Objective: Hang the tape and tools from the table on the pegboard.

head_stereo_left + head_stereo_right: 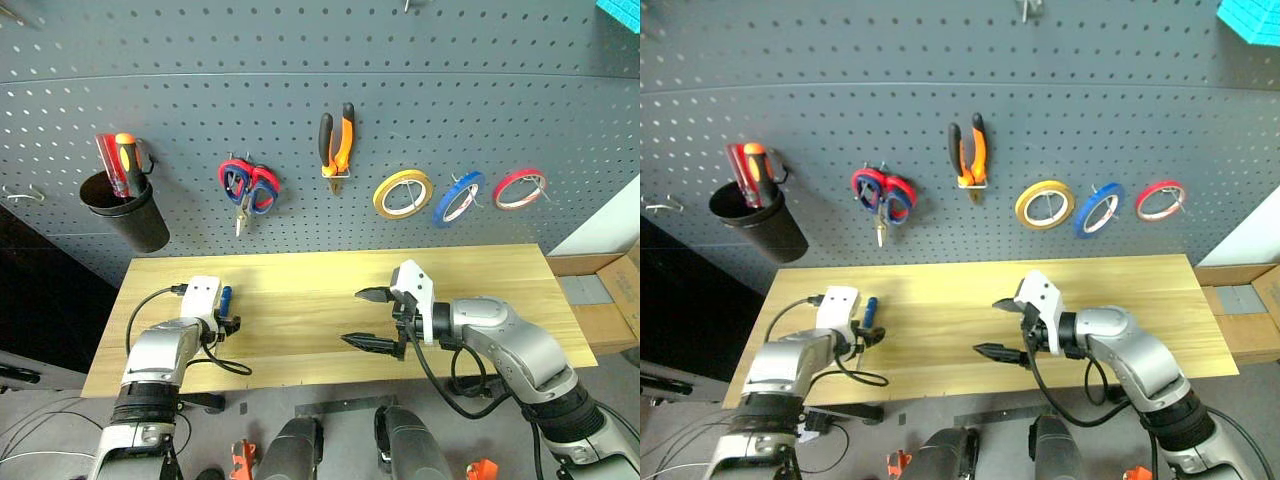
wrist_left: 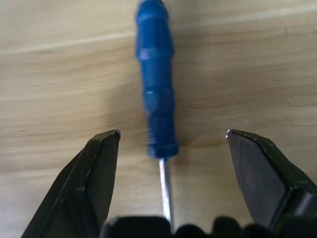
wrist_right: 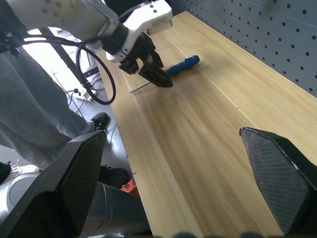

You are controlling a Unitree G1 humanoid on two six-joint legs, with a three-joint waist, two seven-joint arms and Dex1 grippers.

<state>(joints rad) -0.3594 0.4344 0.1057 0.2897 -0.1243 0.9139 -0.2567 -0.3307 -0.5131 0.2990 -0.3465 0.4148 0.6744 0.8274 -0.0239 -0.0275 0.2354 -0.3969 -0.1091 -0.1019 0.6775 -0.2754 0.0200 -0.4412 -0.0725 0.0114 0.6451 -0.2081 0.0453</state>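
Left tool point(image 2: 168, 148) spread wide astride blue-handled screwdriver point(image 2: 157, 79), shaft running along the tool's own line; right tool point(image 1: 372, 320) wide open, farther off.

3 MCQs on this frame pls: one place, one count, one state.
1. Where is the blue-handled screwdriver?
A. in the black cup
B. flat on the table
C. on a pegboard hook

2. How many tape rolls hang on the pegboard?
A. one
B. two
C. three

3. How is the left gripper?
A. open, a finger on either side of the screwdriver
B. shut on the handle
C. holding the pliers

Key: 1 B, it lies on the wood below the left gripper. 2 C, yellow, blue and red rolls hang in a row. 3 A, gaps show between both fingers and the handle.
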